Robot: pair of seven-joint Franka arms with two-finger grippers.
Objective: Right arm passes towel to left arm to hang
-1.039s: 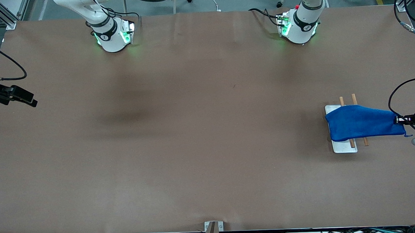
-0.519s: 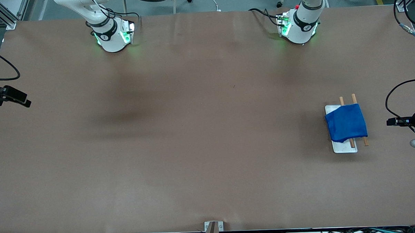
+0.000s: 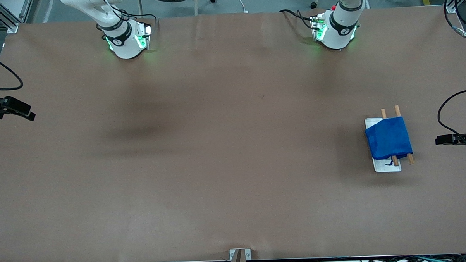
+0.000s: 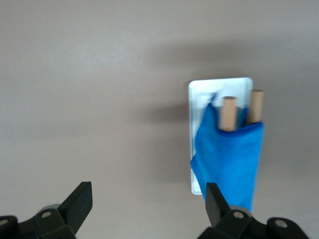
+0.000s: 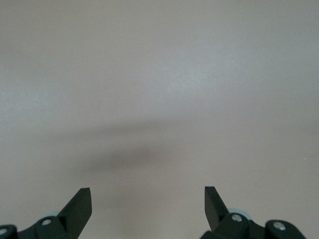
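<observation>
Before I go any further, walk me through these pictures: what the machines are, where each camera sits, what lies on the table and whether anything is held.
Two white robot arms stand at a brown table. The wide picture comes from a high camera facing them. The other two come from cameras on the arms' wrists, looking down past each claw.

Toward the left arm's end of the table stands a small rack: a white base with two wooden bars. The towel, bright blue, is draped over those bars.

The left claw is beside the rack, open and holding nothing. The right claw waits over the right arm's end of the table, also open and holding nothing; its camera shows only bare table.
</observation>
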